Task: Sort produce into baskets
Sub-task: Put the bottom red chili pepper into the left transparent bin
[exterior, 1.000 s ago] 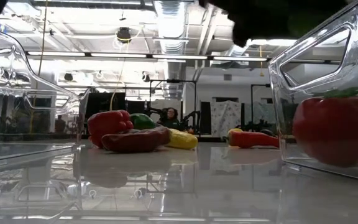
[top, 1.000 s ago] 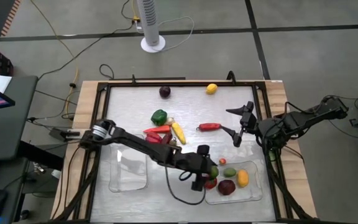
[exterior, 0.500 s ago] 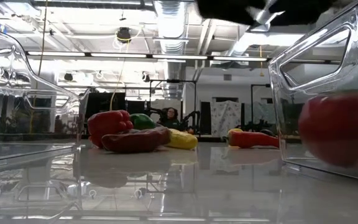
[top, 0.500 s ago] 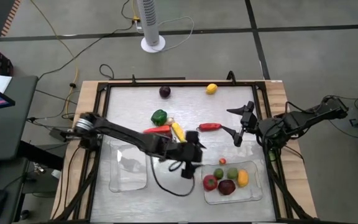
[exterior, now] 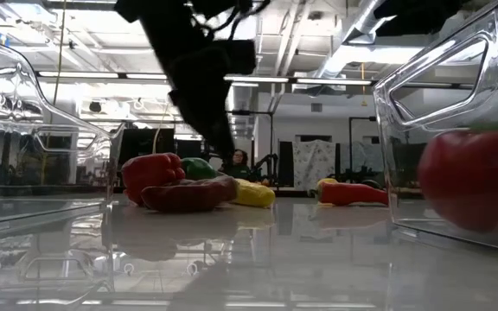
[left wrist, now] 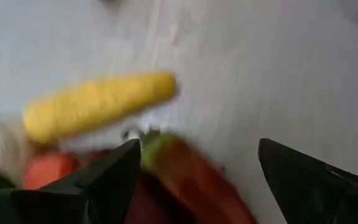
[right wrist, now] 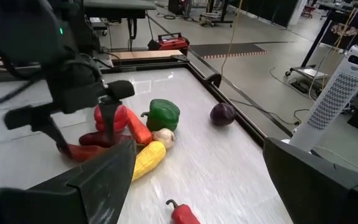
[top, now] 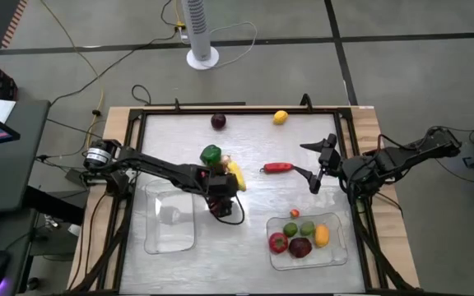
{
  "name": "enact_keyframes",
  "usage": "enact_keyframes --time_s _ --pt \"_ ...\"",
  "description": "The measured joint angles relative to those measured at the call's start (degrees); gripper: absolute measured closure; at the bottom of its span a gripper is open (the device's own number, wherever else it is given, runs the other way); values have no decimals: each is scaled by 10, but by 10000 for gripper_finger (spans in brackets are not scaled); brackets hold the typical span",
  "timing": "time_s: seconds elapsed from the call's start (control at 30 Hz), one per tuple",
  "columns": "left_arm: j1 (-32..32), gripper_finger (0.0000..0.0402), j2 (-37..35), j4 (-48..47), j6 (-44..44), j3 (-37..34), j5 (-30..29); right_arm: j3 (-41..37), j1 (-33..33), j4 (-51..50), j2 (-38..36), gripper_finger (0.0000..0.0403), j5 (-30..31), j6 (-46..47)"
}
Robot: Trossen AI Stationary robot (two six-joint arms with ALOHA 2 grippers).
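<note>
Produce lies in three groups on the table [top: 245,247]. Centre cluster: a yellow corn cob [top: 236,174], long axis running from the far left toward the near right in the high view, beside a green pepper [top: 211,153], a pale garlic bulb [right wrist: 164,137], an orange carrot [right wrist: 138,129] and red peppers [exterior: 152,173]. A slim red chili [top: 277,168] lies crosswise to the right, apart from the cluster. At the far edge sit a purple onion [top: 218,121] and a lemon [top: 280,117], well apart. The left gripper [top: 219,200] hangs over the cluster's near side, its fingers parted and holding nothing, a dark-red pepper [left wrist: 185,180] just below them. The right gripper [top: 318,164] waits above the table's right side, jaws wide and empty. Two clear, glossy plastic baskets with rounded corners stand near the front: the left basket [top: 151,238] looks empty; the right basket [top: 336,251] holds a tomato [top: 278,242], lime [top: 306,228] and other rounded pieces.
</note>
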Motion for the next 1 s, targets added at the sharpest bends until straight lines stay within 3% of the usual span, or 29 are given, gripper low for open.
enact_keyframes --time_s 0.23,0.5,1.0 --pt "-3 89 -1 -8 -61 -27 -35 0 0 0 0 23 0 3" --pt "2 91 0 80 -55 -84 -31 0 0 -1 0 24 1 3" --pt "0 151 0 120 -44 -95 -4 0 0 -1 0 23 1 3"
